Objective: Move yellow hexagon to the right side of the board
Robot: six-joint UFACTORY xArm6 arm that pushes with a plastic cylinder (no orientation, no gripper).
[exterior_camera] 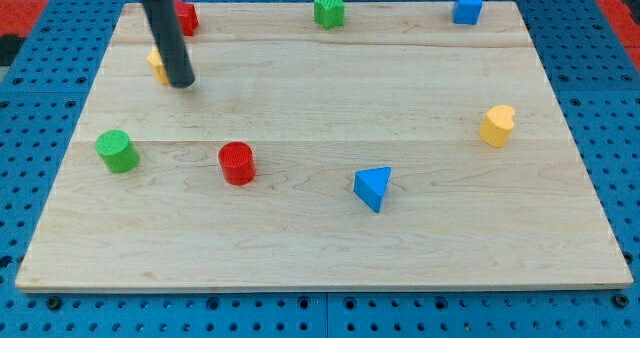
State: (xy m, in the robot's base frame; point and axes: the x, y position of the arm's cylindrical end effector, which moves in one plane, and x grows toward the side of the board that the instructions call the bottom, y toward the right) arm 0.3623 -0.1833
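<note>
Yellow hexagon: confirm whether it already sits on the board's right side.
No, the yellow hexagon sits near the view's top left, partly hidden behind the rod, with my tip right beside it.

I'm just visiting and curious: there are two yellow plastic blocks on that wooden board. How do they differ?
The yellow hexagon block lies near the view's top left, mostly hidden behind my tip, which stands right beside it; the yellow heart-shaped block sits in full view near the view's right edge, with nothing close by. The heart's lobed outline is plain; the hexagon's shape can barely be made out. Both share the same yellow colour and rest on the wooden board.
</note>
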